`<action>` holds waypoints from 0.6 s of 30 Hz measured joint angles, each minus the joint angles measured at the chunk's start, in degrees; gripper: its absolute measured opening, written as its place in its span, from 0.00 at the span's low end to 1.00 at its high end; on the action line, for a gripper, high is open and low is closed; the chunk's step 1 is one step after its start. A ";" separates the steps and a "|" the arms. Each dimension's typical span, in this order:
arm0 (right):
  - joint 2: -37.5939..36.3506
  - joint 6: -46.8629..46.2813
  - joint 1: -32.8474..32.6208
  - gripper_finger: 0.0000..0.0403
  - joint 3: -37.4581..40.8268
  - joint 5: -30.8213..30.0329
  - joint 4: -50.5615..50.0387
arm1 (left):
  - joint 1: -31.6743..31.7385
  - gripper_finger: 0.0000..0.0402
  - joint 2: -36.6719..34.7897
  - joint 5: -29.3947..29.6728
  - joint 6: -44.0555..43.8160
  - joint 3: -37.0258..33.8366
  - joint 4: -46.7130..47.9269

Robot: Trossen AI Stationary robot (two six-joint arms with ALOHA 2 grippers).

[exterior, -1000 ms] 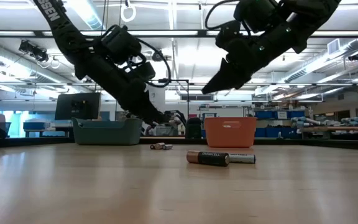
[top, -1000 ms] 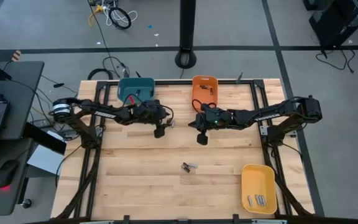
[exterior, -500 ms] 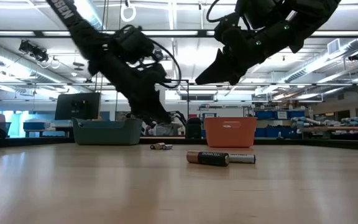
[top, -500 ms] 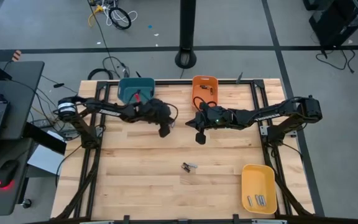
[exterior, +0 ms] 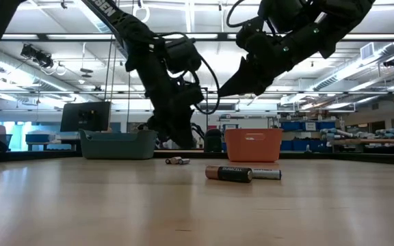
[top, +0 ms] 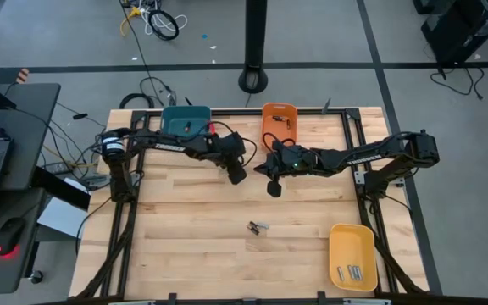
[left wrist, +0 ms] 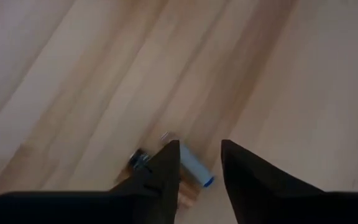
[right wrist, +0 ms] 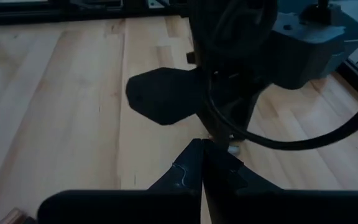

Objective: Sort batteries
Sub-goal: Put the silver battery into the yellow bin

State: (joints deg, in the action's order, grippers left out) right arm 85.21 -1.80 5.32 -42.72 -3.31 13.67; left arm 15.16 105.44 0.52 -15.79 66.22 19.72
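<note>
The left gripper point(top: 237, 174) is angled down over the tabletop point(top: 185, 246), jaws narrowly parted above a small battery point(left wrist: 193, 168) seen in the left wrist view. The right gripper point(top: 272, 187) is raised, fingers closed empty. 2 batteries point(top: 257, 227) are lying at 6 o'clock.

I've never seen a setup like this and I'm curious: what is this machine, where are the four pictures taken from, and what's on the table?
Two dark robot arms work at a wooden table. One picture looks down from above, one across at table height, and one from each wrist. The left gripper, open, hangs over a small battery near the teal bin. The right gripper, shut and holding nothing, hovers by the orange bin. Two more batteries lie mid-table. A yellow bin already holds some.
</note>
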 joint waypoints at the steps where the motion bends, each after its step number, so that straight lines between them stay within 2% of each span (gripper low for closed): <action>1: 0.00 0.00 0.00 0.04 0.00 0.00 -0.22 | 0.04 0.32 0.16 0.55 -0.31 0.31 1.23; 5: 0.00 0.02 0.00 0.05 0.00 0.00 -0.19 | 0.08 0.34 0.38 2.59 -1.33 0.79 2.41; 18: 0.00 -0.16 -0.01 0.04 0.00 0.00 -0.02 | 0.06 0.36 1.71 1.30 -2.89 0.82 1.43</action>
State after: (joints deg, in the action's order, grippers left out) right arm 85.21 -1.96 5.31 -42.72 -3.31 13.65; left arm 15.22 107.15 1.81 -18.68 67.04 21.16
